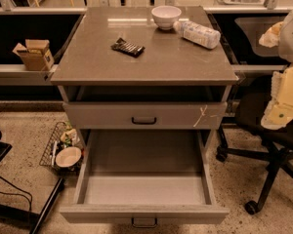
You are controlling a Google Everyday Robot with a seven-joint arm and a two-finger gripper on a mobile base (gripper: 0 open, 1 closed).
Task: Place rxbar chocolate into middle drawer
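The rxbar chocolate (128, 47), a flat dark bar with pale print, lies on the grey cabinet top (88, 67), left of centre. The middle drawer (144, 211) is pulled wide open below, its pale grey inside bare. Above it is a shut drawer front with a pale scratch mark (144, 115). My arm hangs at the right edge of the view. My gripper (271, 34) shows as a pale part at the upper right, beside the cabinet top, well right of the bar and apart from it.
A white bowl (166, 16) and a white plastic bottle on its side (199, 34) sit at the back of the top. A black office chair (263, 130) stands right of the cabinet. A wire basket (63, 152) sits on the floor at left, a cardboard box (34, 53) on a ledge.
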